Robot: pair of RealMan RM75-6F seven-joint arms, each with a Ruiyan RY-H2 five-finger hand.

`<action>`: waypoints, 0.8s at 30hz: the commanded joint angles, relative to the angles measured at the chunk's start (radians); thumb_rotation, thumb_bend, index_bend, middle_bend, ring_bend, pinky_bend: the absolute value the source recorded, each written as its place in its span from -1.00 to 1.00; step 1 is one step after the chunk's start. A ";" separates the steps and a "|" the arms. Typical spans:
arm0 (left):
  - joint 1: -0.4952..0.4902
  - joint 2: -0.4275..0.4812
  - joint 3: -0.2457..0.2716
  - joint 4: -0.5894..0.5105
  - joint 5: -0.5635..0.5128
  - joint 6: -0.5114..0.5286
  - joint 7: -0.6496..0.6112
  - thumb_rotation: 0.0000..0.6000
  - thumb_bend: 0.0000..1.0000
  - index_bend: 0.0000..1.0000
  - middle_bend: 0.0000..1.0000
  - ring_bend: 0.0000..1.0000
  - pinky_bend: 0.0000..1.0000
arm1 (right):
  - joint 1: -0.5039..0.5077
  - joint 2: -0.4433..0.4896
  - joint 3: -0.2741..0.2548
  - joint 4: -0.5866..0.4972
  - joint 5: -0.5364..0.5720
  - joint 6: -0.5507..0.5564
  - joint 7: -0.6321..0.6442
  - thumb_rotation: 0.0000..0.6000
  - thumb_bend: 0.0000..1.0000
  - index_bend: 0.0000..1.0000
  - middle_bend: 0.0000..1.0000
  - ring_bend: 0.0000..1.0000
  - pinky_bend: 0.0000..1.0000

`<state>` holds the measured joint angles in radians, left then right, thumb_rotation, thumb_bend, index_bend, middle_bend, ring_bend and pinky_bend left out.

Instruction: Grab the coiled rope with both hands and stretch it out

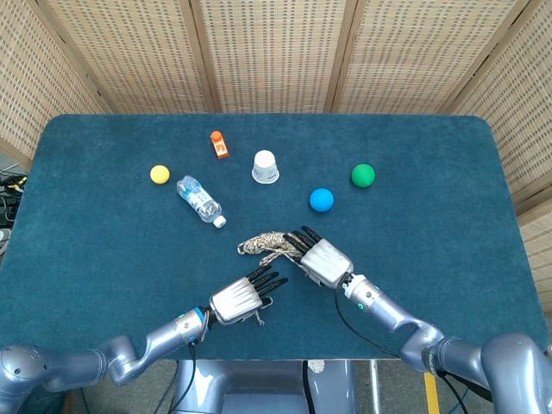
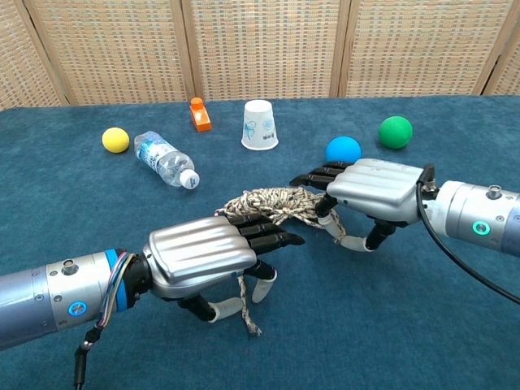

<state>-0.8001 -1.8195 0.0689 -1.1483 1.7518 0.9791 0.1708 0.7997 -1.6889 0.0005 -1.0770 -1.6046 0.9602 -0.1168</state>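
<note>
Chest view shows your table [image 2: 455, 325], then both hands palm-down at its near middle. Your left hand [image 2: 207, 253] curls over the coiled rope's [image 2: 272, 200] loose tail — grip uncertain. Your right hand [image 2: 375, 188] has its thumb hooked under a strand by the bundle, fingers spread — held or not, I cannot tell.

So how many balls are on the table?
3. The yellow ball sits left of the bottle, the blue ball is beyond the rope, and the green ball is farthest right.
</note>
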 commanded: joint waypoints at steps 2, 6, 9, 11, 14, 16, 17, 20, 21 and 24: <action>-0.001 0.001 0.004 -0.001 -0.002 -0.003 0.005 1.00 -0.08 -0.03 -1.00 -1.00 -1.00 | -0.001 0.003 0.001 0.000 0.001 0.001 0.002 1.00 -0.14 0.29 -0.98 -1.00 -1.00; 0.000 -0.006 0.008 0.003 -0.006 -0.004 0.008 1.00 -0.09 -0.03 -1.00 -1.00 -1.00 | -0.003 0.005 -0.001 -0.001 0.000 0.003 0.007 1.00 -0.14 0.29 -0.98 -1.00 -1.00; -0.001 -0.012 0.009 0.008 -0.007 -0.002 0.008 1.00 -0.10 -0.03 -1.00 -1.00 -1.00 | -0.004 0.006 -0.001 -0.001 -0.001 0.005 0.008 1.00 -0.14 0.29 -0.98 -1.00 -1.00; -0.002 -0.015 0.009 0.010 -0.010 -0.003 0.005 1.00 -0.10 -0.03 -1.00 -1.00 -1.00 | -0.004 0.006 0.000 -0.001 -0.001 0.006 0.009 1.00 -0.14 0.30 -0.98 -1.00 -1.00; -0.003 -0.019 0.011 0.016 -0.011 -0.003 0.002 1.00 -0.11 -0.03 -1.00 -1.00 -1.00 | -0.005 0.007 0.000 -0.001 -0.002 0.008 0.010 1.00 -0.14 0.30 -0.98 -1.00 -1.00; -0.003 -0.021 0.013 0.020 -0.012 -0.002 -0.002 1.00 -0.11 -0.03 -1.00 -1.00 -1.00 | -0.005 0.005 -0.001 0.001 -0.002 0.007 0.011 1.00 -0.14 0.30 -0.98 -1.00 -1.00; -0.003 -0.021 0.015 0.023 -0.013 -0.003 -0.003 1.00 -0.11 -0.03 -1.00 -1.00 -1.00 | -0.005 0.005 -0.001 0.002 -0.002 0.007 0.011 1.00 -0.14 0.30 -0.98 -1.00 -1.00; -0.001 -0.023 0.018 0.033 -0.015 -0.002 -0.011 1.00 -0.11 -0.03 -1.00 -1.00 -1.00 | -0.006 0.003 -0.001 0.004 -0.001 0.007 0.012 1.00 -0.13 0.30 -0.98 -1.00 -1.00; 0.000 -0.024 0.020 0.036 -0.015 -0.001 -0.014 1.00 -0.11 -0.03 -1.00 -1.00 -1.00 | -0.007 0.002 -0.002 0.006 -0.001 0.007 0.013 1.00 -0.13 0.30 -0.98 -1.00 -1.00; 0.001 -0.026 0.026 0.046 -0.014 0.001 -0.028 1.00 -0.12 -0.03 -1.00 -1.00 -1.00 | -0.008 0.000 -0.002 0.009 -0.002 0.007 0.012 1.00 -0.12 0.30 -0.98 -1.00 -1.00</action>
<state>-0.7994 -1.8448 0.0938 -1.1032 1.7376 0.9800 0.1443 0.7922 -1.6892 -0.0016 -1.0677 -1.6061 0.9673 -0.1042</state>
